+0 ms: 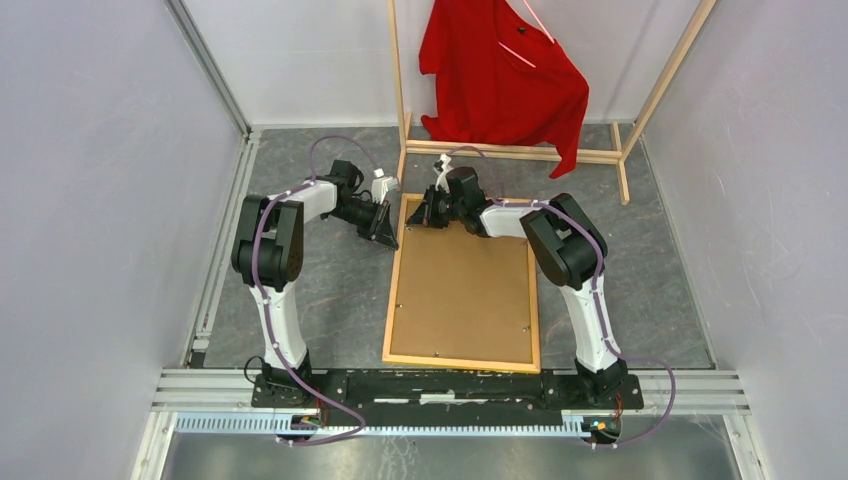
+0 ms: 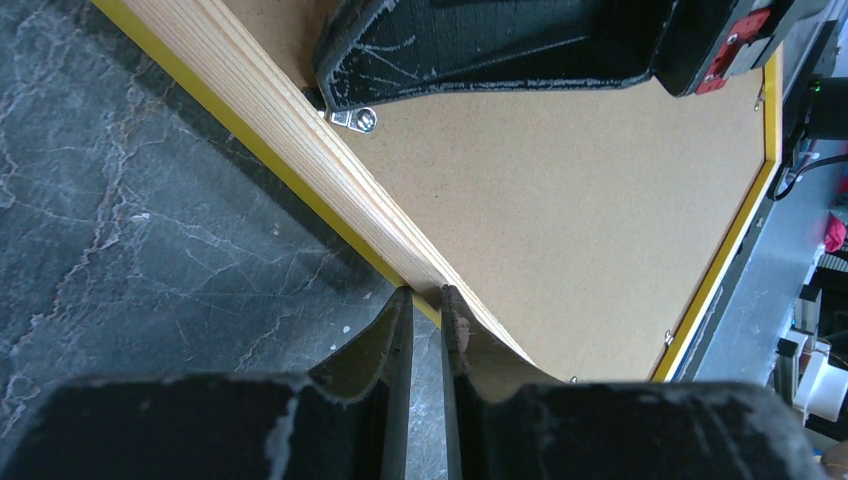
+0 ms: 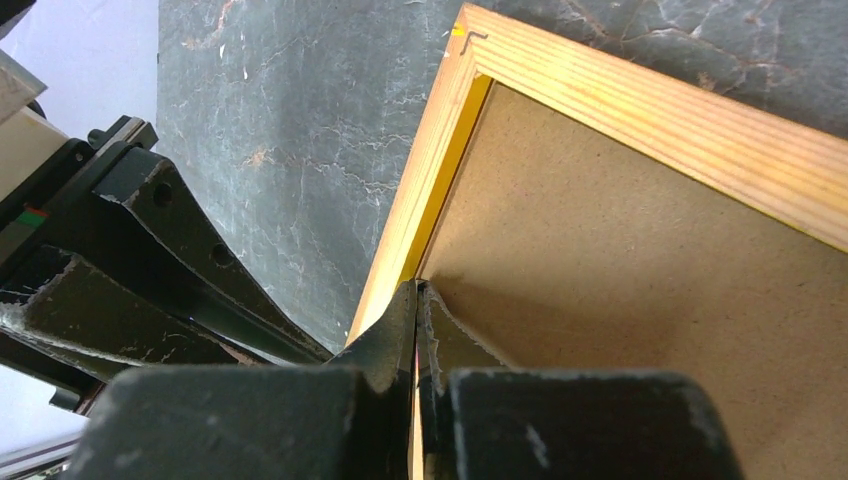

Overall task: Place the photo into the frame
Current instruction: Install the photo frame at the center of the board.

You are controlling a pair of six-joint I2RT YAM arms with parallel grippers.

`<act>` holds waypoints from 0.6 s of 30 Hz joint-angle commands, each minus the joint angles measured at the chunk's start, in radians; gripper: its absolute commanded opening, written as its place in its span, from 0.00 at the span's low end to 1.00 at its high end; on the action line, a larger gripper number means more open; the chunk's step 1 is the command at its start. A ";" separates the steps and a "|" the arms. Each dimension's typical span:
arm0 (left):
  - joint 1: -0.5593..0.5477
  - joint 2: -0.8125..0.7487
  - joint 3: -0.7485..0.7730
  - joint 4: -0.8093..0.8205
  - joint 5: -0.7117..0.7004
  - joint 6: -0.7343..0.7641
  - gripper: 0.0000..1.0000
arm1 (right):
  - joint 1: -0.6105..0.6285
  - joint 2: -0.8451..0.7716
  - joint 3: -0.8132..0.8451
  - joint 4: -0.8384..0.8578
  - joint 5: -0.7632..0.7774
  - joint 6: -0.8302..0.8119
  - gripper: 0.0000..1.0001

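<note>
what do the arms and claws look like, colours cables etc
The left arm and right arm both have white tapered links joined by chunky black joints, mounted on black bases. A purple cable with small pale clips runs along each. The left claw and right claw are black, each with two flat tapering fingers that have scuffed, whitish edges.

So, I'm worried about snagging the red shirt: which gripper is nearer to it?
Right. The right gripper is over the far end of the frame, in front of the red shirt. The left gripper sits outside the far-left corner, farther off.
</note>
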 commanded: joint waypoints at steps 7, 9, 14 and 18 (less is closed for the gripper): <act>-0.014 -0.012 -0.016 -0.016 -0.043 0.039 0.21 | 0.024 -0.038 -0.041 -0.061 -0.008 -0.029 0.00; -0.015 -0.010 -0.015 -0.016 -0.042 0.039 0.21 | 0.029 -0.043 -0.045 -0.060 -0.010 -0.027 0.00; -0.017 -0.009 -0.013 -0.016 -0.041 0.040 0.21 | 0.034 -0.040 -0.050 -0.056 -0.013 -0.024 0.00; -0.017 -0.009 -0.014 -0.017 -0.042 0.041 0.21 | 0.036 -0.014 -0.018 -0.076 -0.032 -0.032 0.00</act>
